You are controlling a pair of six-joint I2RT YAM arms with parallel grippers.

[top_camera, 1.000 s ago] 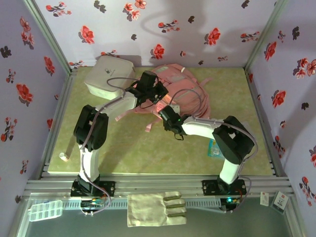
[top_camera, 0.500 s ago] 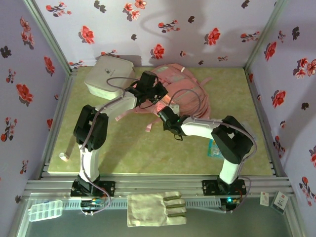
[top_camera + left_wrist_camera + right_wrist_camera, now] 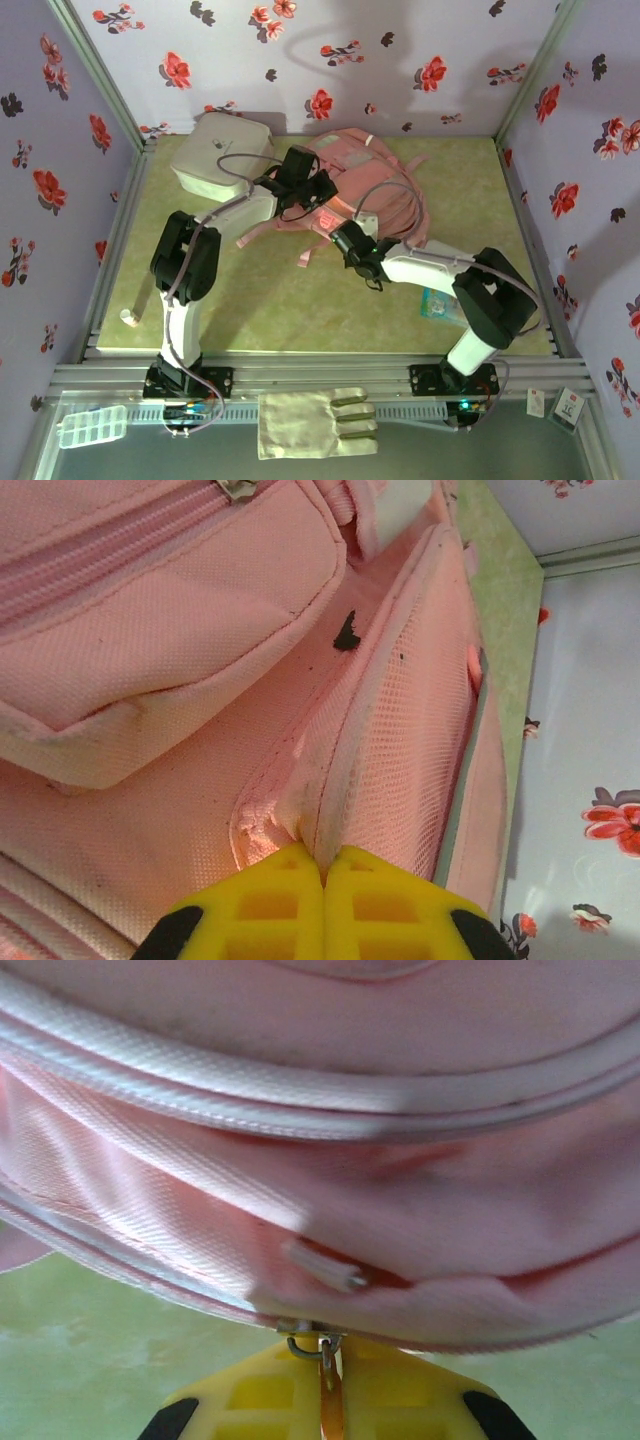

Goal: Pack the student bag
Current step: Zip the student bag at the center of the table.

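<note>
The student bag (image 3: 375,185), a big soft pink backpack, lies at the back middle of the green table. My left gripper (image 3: 318,192) rests on the bag's left side. In the left wrist view its yellow fingers (image 3: 270,905) are shut on a pale seam fold (image 3: 325,810) beside the bag's mesh panel. My right gripper (image 3: 343,233) is at the bag's near edge. In the right wrist view it (image 3: 330,1360) is shut on the metal zipper pull (image 3: 322,1346), under a pink panel with pale piping (image 3: 300,1110).
A white rounded-square box (image 3: 220,150) stands at the back left, near the bag. A teal flat item (image 3: 437,301) lies by the right arm. A small white strip (image 3: 130,316) lies at the near left. Flowered walls close in three sides.
My right gripper has closed on the zipper pull and drawn slightly right, its elbow swinging right. The bag's near edge has puffed up. The left gripper has held its grip.
</note>
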